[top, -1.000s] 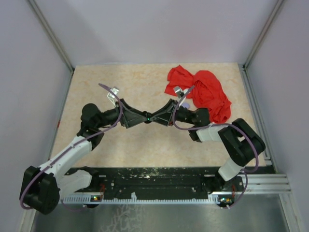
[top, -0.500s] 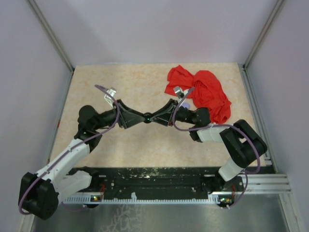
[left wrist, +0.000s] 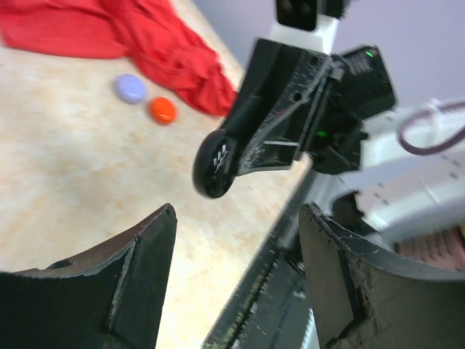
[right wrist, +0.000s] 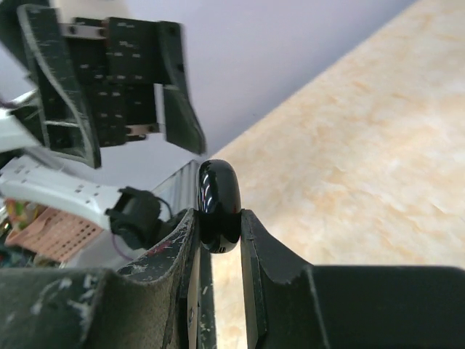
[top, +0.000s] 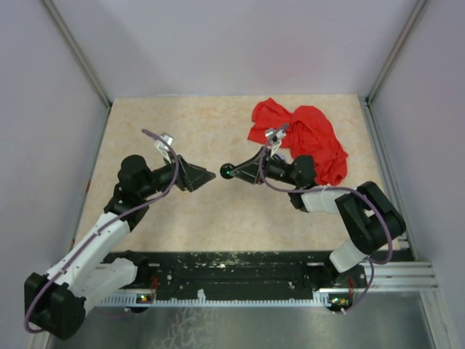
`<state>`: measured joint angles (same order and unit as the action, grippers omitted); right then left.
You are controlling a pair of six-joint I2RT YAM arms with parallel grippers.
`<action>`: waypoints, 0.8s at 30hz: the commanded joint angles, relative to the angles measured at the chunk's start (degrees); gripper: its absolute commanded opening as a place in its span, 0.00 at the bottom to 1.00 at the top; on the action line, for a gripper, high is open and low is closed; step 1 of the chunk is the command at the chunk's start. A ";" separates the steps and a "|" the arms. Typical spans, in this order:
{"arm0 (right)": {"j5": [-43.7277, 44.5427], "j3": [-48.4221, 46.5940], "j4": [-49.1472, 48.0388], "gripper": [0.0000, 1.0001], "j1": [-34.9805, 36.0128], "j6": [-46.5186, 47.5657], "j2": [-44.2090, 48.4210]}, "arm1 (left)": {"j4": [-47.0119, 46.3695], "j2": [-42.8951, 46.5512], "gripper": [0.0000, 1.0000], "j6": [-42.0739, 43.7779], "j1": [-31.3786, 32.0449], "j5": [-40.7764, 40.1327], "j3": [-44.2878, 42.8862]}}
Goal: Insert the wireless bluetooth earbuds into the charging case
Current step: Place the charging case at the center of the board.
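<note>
The left gripper [top: 205, 174] has just pulled back from the charging case [right wrist: 219, 203]. Its fingers are spread apart with nothing in them, so I think it must go and fetch an earbud. The right gripper [top: 237, 171] pinches the case by its edges, up in the air, near the left one but not touching. Farther off, a lavender disc [left wrist: 131, 88] and a red disc [left wrist: 163, 110] lie by the red cloth [top: 305, 142], and I cannot see the earbuds.
</note>
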<state>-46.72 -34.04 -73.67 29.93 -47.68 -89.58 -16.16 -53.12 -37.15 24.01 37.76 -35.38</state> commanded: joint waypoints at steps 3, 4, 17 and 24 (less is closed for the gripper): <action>6.66 1.98 13.01 0.00 -4.88 2.77 2.35 | 22.95 5.48 0.78 13.37 -0.20 -23.81 -4.41; 7.79 2.35 14.51 0.00 -5.44 2.93 2.12 | 24.55 6.38 0.80 14.59 -0.19 -26.08 -4.77; 24.36 -1.67 40.51 0.00 -7.08 6.67 -3.27 | 34.88 12.70 0.97 24.63 -0.28 -43.11 -7.00; 25.79 -2.12 42.54 0.00 -7.61 6.22 -9.05 | 35.50 14.22 0.99 24.41 -0.54 -43.69 -6.22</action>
<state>-23.44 -33.91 -32.69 22.92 -42.37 -96.18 18.28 -40.47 -14.04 23.83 -3.81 -41.50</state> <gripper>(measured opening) 0.232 0.980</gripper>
